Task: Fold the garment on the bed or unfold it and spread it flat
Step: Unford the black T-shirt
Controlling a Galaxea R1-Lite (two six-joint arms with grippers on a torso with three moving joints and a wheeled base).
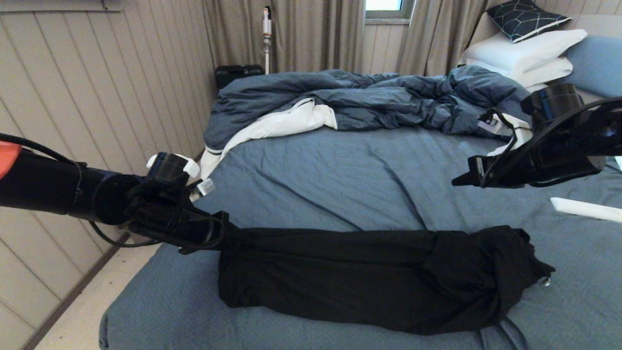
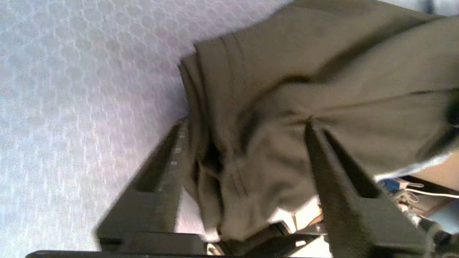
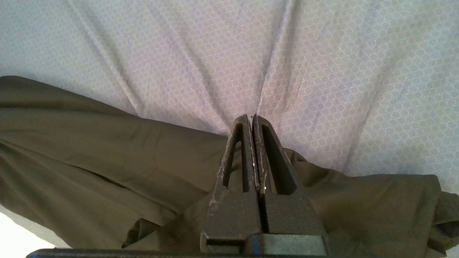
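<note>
The black garment point(image 1: 364, 277) lies bunched in a long roll across the near part of the bed point(image 1: 340, 180), with no print showing. My left gripper point(image 1: 221, 233) is at the roll's left end. In the left wrist view that gripper point(image 2: 245, 121) is open, its fingers spread wide with a loose fold of the garment point(image 2: 322, 53) lying between them. My right gripper point(image 1: 459, 182) hovers above the sheet just past the far edge of the roll's right part. It point(image 3: 252, 116) is shut with nothing in it, and the garment point(image 3: 107, 154) lies below it.
A rumpled dark blue duvet point(image 1: 364, 97) covers the far half of the bed, with white pillows point(image 1: 525, 53) and a patterned cushion point(image 1: 525, 17) at the far right. A white object point(image 1: 588, 209) lies on the sheet at the right. Panelled wall and floor point(image 1: 87, 301) run along the left.
</note>
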